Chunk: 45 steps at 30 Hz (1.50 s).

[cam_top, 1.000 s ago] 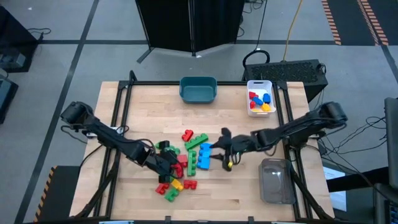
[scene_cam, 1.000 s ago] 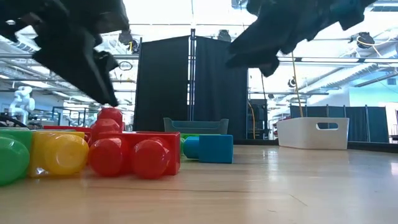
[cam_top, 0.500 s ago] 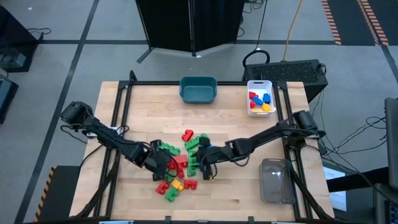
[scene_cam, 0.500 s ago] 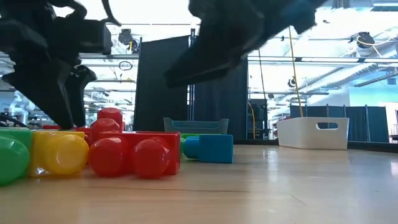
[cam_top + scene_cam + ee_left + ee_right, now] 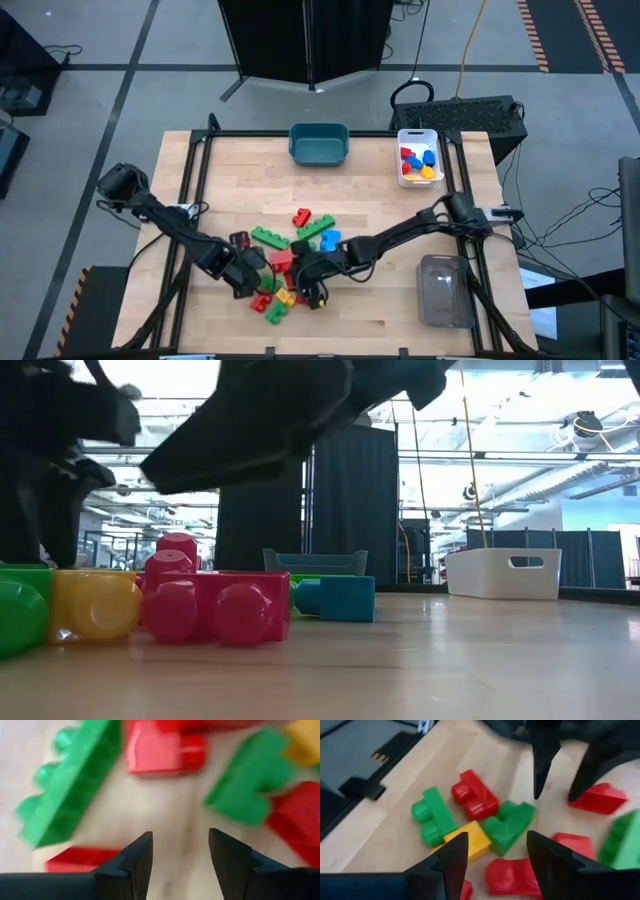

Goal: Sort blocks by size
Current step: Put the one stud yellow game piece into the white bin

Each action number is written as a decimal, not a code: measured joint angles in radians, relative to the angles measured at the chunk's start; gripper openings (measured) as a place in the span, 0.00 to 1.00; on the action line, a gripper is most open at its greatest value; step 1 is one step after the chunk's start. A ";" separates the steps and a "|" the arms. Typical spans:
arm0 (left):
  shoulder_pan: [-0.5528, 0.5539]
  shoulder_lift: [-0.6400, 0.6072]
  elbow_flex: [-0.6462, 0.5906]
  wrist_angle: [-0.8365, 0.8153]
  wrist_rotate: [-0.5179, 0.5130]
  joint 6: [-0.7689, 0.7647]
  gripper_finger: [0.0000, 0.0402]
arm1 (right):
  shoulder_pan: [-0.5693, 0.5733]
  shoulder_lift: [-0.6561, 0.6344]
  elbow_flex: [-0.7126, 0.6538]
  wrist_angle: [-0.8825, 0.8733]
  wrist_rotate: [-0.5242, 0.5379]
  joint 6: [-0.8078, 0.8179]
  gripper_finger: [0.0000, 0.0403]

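The blocks lie in a loose pile (image 5: 283, 270) at the table's near middle: red, green, yellow and one blue (image 5: 330, 240). My left gripper (image 5: 250, 278) is open just above the pile's left side. Its fingers stand over bare wood (image 5: 180, 820) between a long green block (image 5: 70, 795), red blocks and a green one (image 5: 250, 790). My right gripper (image 5: 305, 282) is open over the pile's right side. A red block (image 5: 512, 876) shows between its fingers, and green, red and yellow blocks (image 5: 467, 840) lie ahead. I cannot see either touch a block.
A teal bin (image 5: 319, 143) stands at the far middle. A white bin (image 5: 418, 160) holding several blocks is at the far right. A clear bin (image 5: 443, 290) is at the near right. Bare wood lies right of the pile and near the front edge.
My right gripper has swung from the pile's right toward the table's left and near edge, and now hangs over the pile close to my left gripper. My left gripper has drawn back a little toward the near left. Both stay open.
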State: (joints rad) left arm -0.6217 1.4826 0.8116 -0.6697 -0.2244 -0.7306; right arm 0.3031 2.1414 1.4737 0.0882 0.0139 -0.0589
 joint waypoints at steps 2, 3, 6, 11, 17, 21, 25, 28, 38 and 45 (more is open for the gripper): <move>-0.014 0.000 0.000 0.051 0.020 0.025 0.44 | 0.008 0.033 0.031 -0.002 -0.012 -0.023 0.46; -0.020 0.000 0.000 0.074 0.032 0.035 0.44 | 0.012 0.045 0.041 -0.006 -0.016 -0.034 0.46; -0.029 0.000 0.000 0.131 0.043 0.065 0.44 | 0.016 0.068 0.060 -0.018 -0.017 -0.040 0.46; -0.025 0.000 0.000 0.205 0.006 0.091 0.44 | 0.015 0.068 0.061 -0.088 -0.012 -0.028 0.46; -0.013 0.000 0.000 0.263 -0.015 0.093 0.44 | 0.036 0.066 0.060 -0.123 -0.040 -0.054 0.46; -0.016 0.000 0.000 0.339 0.039 0.142 0.44 | 0.050 0.066 0.060 -0.153 -0.048 -0.061 0.46; -0.016 0.025 0.001 0.420 0.063 0.190 0.44 | 0.061 0.066 0.060 -0.148 -0.045 -0.086 0.47; -0.016 0.067 0.002 0.456 0.084 0.196 0.44 | 0.068 0.066 0.060 -0.129 -0.046 -0.091 0.51; -0.005 0.161 -0.001 0.444 0.050 0.194 0.44 | 0.072 0.080 0.061 -0.023 -0.036 -0.034 0.68; 0.027 0.159 0.000 0.470 -0.039 0.161 0.44 | 0.073 0.136 0.060 0.004 0.075 0.031 0.70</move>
State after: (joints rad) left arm -0.5949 1.6417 0.8120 -0.1999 -0.2632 -0.5701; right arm 0.3763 2.2776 1.5337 0.0919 0.0894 -0.0283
